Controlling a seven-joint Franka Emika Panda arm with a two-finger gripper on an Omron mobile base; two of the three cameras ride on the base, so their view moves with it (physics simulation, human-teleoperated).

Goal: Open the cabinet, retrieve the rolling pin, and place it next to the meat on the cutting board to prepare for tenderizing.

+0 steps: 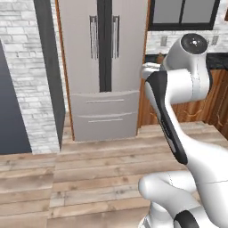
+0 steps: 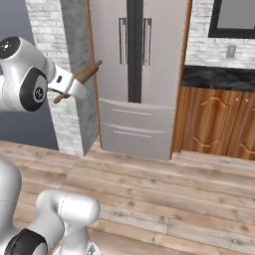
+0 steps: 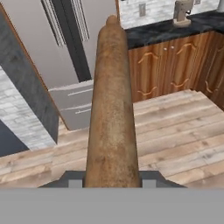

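Fingers clenched on rolling pin, tip toward 1 o'clock (facing fridge). Risk: long overhang could strike something while swinging, twisting loose.

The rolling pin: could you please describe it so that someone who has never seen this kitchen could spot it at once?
Start at the tall grey refrigerator between the brick pillar and the reddish-brown base cabinets. In front of the pillar, the white arm's gripper is shut on the rolling pin, held in the air and tilted. It is the sole slim brown wooden rod with narrower ends, unlike the flat carved cabinet doors.
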